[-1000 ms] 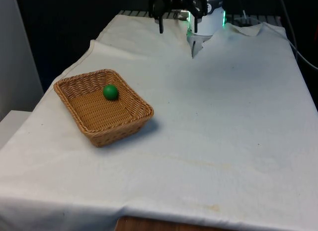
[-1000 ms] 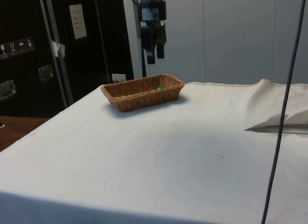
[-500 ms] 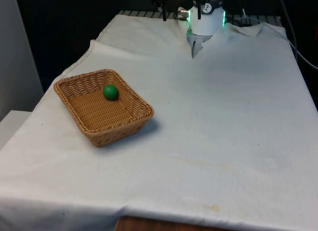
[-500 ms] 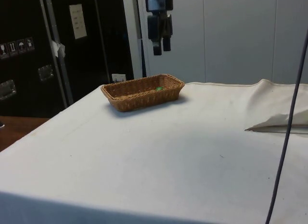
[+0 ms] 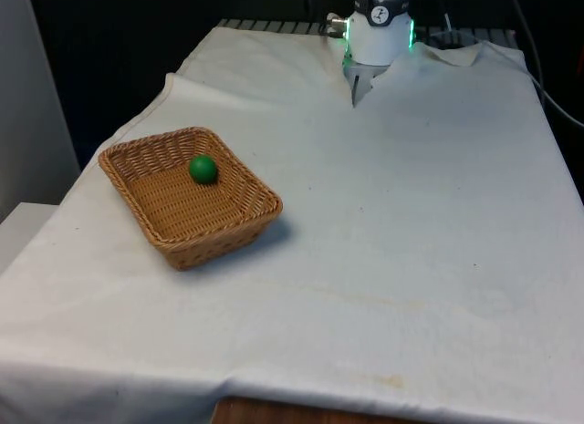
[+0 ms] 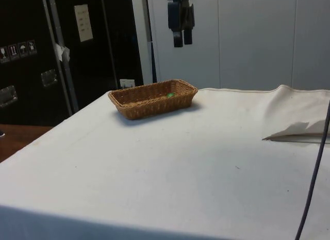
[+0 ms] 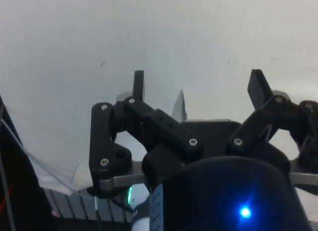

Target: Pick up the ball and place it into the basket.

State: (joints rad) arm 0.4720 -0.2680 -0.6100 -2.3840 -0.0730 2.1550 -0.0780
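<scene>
From my end the small green ball (image 5: 203, 169) is already sitting inside the woven wicker basket (image 5: 214, 225), toward its 6 o'clock wall, so the black two-finger claw (image 6: 181, 41) hangs wide open and empty, high above the white-clothed desk (image 5: 411, 214).

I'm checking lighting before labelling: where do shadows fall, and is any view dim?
Front view: the basket casts a soft shadow toward that view's right; the ball is evenly lit. Side view: a shadow darkens the cloth beside the basket. Wrist view: the gripper is dark against bright cloth.
</scene>
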